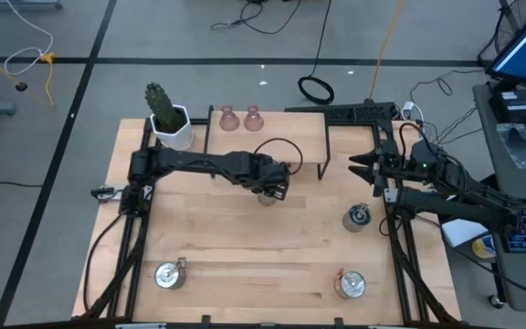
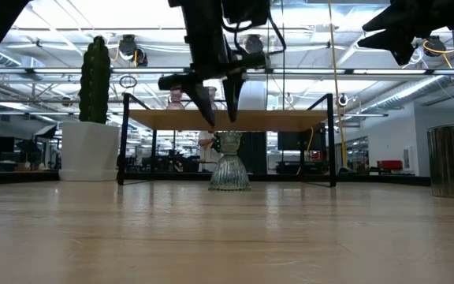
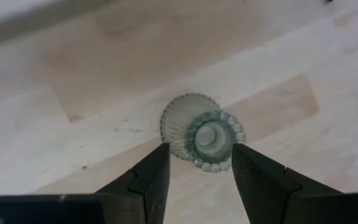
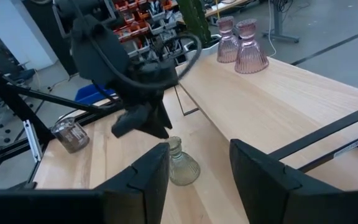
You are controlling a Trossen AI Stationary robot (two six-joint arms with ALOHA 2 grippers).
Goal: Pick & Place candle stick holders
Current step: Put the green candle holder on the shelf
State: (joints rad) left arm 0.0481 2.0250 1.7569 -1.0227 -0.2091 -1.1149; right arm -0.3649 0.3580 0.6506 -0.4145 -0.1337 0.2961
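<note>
The left gripper is shown above the middle of the wooden table, directly over the olive-green glass candle stick holder. In the low view the holder is seen standing upright on the table, with the two fingertips just above its top and clear of it. In the left wrist view the same holder is seen from above, its round mouth lying ahead of and between the two dark fingers, which are held apart and clamped on nothing.

The right gripper is held raised at the right side of the table, near the end of the low black-framed shelf. Its fingers are seen spread apart in the right wrist view, with nothing between them.

Two pale pink glass candle stick holders are set side by side on the shelf top, just beside the cactus in a white pot at the far left corner.

Three silver metal containers are placed on the table: one on the right, below the right gripper in the high view, one near the front left, and one near the front right, all well apart from the left gripper.
</note>
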